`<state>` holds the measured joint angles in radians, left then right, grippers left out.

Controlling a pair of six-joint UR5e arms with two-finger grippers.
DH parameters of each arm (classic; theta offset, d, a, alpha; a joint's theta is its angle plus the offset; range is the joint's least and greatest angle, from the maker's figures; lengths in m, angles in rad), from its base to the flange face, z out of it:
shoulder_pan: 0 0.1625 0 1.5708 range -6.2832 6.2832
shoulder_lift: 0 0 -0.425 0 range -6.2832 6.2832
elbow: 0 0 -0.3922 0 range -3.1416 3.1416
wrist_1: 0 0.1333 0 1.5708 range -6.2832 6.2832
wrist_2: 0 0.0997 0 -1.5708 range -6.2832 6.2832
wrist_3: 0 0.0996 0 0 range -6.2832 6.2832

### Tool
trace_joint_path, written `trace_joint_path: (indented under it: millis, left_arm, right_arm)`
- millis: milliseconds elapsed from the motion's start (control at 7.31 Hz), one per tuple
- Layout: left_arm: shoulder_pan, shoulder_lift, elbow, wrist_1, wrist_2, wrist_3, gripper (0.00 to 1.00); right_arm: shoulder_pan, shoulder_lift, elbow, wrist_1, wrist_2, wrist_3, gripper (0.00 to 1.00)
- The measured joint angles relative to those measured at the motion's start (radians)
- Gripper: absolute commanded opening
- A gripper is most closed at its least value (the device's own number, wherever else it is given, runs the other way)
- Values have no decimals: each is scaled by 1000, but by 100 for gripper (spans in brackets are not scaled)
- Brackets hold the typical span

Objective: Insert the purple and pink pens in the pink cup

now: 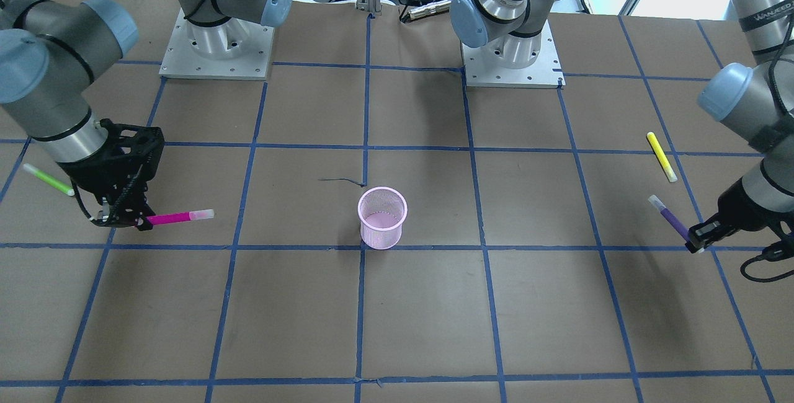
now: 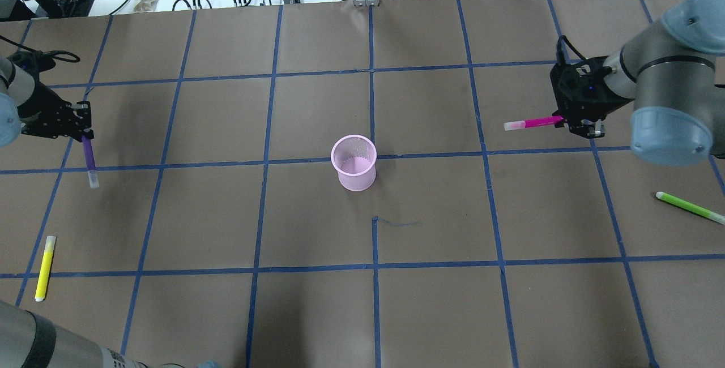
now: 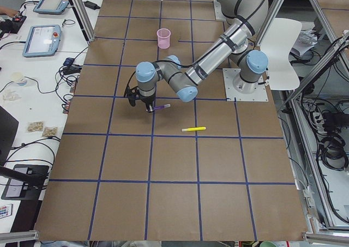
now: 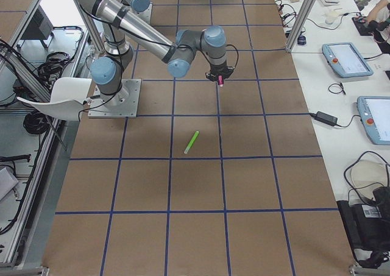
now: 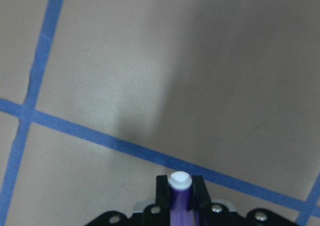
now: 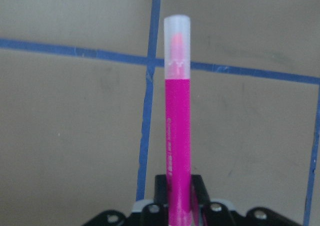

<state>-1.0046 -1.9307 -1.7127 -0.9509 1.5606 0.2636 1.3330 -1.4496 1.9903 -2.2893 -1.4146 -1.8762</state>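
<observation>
The pink mesh cup (image 2: 354, 162) stands upright at the table's middle and also shows in the front view (image 1: 382, 217). My left gripper (image 2: 85, 130) is shut on the purple pen (image 2: 89, 155) at the table's far left. The pen's clear cap points toward the robot's side. It also shows in the front view (image 1: 673, 220) and the left wrist view (image 5: 179, 196). My right gripper (image 2: 566, 122) is shut on the pink pen (image 2: 532, 123) at one end. The pen lies level and its cap points toward the cup. It also shows in the right wrist view (image 6: 177, 136).
A yellow pen (image 2: 45, 268) lies on the table near the left arm. A green pen (image 2: 690, 208) lies near the right arm. Both arm bases (image 1: 217, 49) (image 1: 512, 56) stand at the robot's edge. Blue tape lines grid the brown table.
</observation>
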Motion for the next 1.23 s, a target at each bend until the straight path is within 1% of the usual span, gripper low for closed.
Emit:
trace_joint_path:
  millis: [274,410,684,957,1231]
  left_arm:
    - [-58,47,26,-3,4,0,0]
    - [-71,59,26,-3,3,1,0]
    - [-75,65,24,-3,-1,4,0]
    - [-74,64,22,-3,-3,9,0]
    - [-73,62,18,-3,1,11,0]
  right_arm:
    - [166,-38,-20,-2,-45,217,0]
    - [251,-38,-51,12,-88,294,0]
    - [434,8,-142,70,-221,397,0]
    - [580,86,-231,111,-371,496,0]
    - [688,166,-337,225,-522,562,0]
